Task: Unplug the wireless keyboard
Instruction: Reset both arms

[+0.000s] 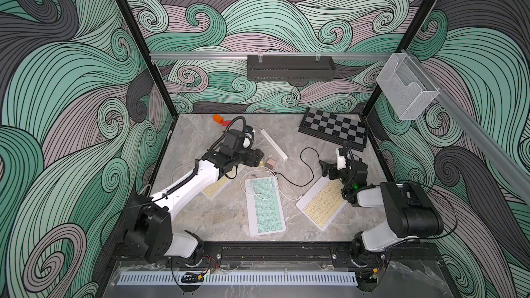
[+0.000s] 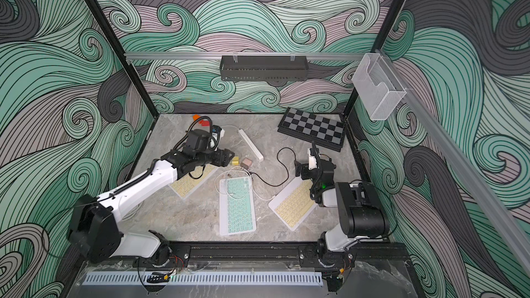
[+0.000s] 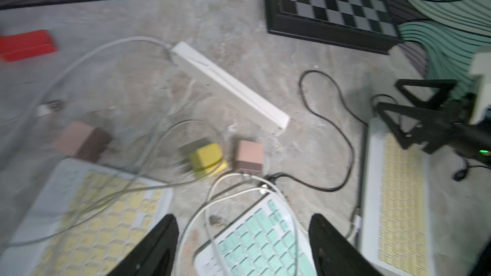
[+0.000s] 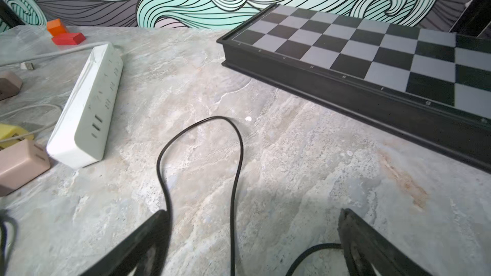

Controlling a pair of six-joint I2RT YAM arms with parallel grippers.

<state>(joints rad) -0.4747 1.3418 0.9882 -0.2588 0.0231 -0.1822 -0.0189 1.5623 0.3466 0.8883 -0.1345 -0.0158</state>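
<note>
Three keyboards lie on the marble table. The green one [image 1: 265,206] is in the middle with a white cable [image 1: 246,180] looped over it. A yellow-keyed one [image 1: 213,189] lies partly under my left arm, another [image 1: 322,203] under my right arm. A yellow charger [image 3: 206,156] lies loose, prongs bare, beside a pink charger [image 3: 249,156] near the end of the white power strip [image 3: 231,86]. My left gripper [image 3: 243,237] is open and empty just short of the yellow charger. My right gripper [image 4: 252,234] is open over a black cable [image 4: 237,155], not touching it.
A chessboard [image 1: 334,129] sits at the back right. Red and orange blocks [image 1: 220,120] lie at the back left. A brown charger [image 3: 79,142] rests by the left keyboard. A loose USB plug [image 4: 26,65] lies near the power strip.
</note>
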